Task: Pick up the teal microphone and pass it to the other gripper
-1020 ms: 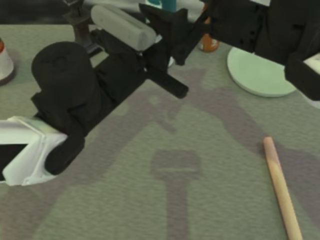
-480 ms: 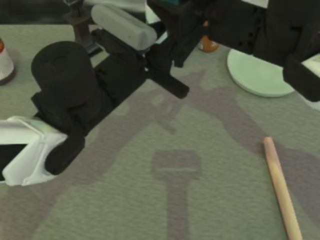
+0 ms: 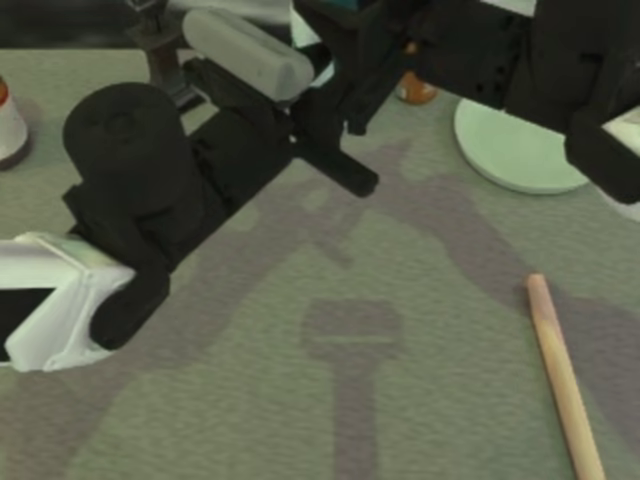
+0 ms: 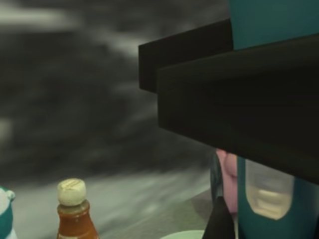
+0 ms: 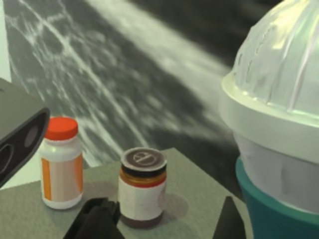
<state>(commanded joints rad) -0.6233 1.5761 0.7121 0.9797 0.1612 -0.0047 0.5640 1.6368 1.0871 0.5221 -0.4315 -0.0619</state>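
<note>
The teal microphone (image 4: 271, 209) hangs above the surface's far edge where both arms meet — the right pincer (image 3: 350, 75) seemingly clamped across its handle, the left pincer (image 3: 335, 140) just beside it, its spread impossible to tell — presumably mid-handover.

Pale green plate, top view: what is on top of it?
Nothing on the pale green plate's bare part; the right arm overhangs its far edge, hiding that strip.
</note>
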